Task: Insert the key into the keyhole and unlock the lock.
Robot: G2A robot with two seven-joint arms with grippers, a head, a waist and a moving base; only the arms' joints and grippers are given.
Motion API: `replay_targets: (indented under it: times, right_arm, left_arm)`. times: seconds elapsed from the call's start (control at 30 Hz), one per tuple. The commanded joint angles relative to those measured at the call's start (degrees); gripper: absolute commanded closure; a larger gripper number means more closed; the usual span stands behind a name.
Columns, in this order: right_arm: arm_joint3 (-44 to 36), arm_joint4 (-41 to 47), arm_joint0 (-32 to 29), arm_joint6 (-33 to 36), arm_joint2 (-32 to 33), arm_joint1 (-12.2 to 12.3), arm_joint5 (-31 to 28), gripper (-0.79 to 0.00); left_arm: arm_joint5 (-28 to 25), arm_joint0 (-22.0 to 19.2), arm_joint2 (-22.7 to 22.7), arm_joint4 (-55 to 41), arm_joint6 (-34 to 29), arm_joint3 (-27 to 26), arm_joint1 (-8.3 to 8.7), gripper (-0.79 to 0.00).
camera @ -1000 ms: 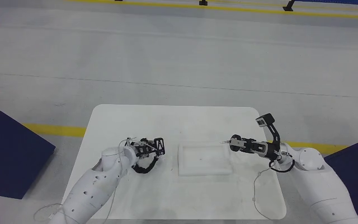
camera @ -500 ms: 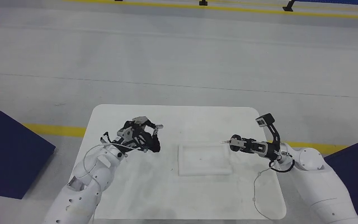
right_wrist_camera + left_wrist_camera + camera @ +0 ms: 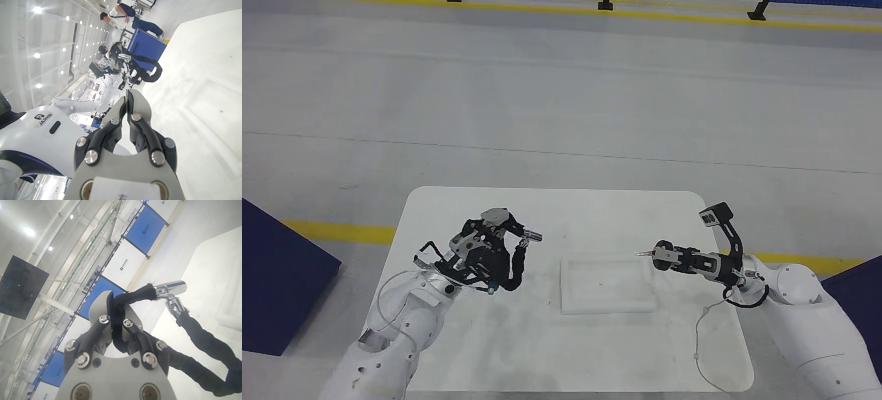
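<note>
Nearest me on the white table (image 3: 442, 210) I see a shallow white tray (image 3: 607, 300), set between my two arms. The lock and the key are both held off it.

Just beyond the tray's far right corner, my right gripper (image 3: 127, 94) is pinched tight on a thin metal blade, the key (image 3: 126, 101), whose tip points across towards the other arm.

Off the tray's far left corner, my left gripper (image 3: 118, 303) is raised above the table and clamped on the black fabric sleeve of the cable lock (image 3: 204, 338). The cable hangs in a loop below the fingers. Its chrome barrel (image 3: 174, 288) juts out beside the gripper, end face turned towards the key. The keyhole is too small for me to make out.

Key and barrel are well apart, roughly facing each other across the tray's far edge.
</note>
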Motion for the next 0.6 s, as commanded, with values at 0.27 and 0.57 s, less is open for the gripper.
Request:
replay_targets:
  times: [0.27,0.57]
  right_arm:
    - [0.0,0.0,0.0,0.0,0.0,0.0,0.0,0.000]
    - [0.0,0.0,0.0,0.0,0.0,0.0,0.0,0.000]
  left_arm:
    - [8.4,2.0,2.3,-24.3,10.9,2.3,-2.39,0.000]
    - [8.8,0.3,7.3,-39.4,26.7,8.9,-5.16,0.000]
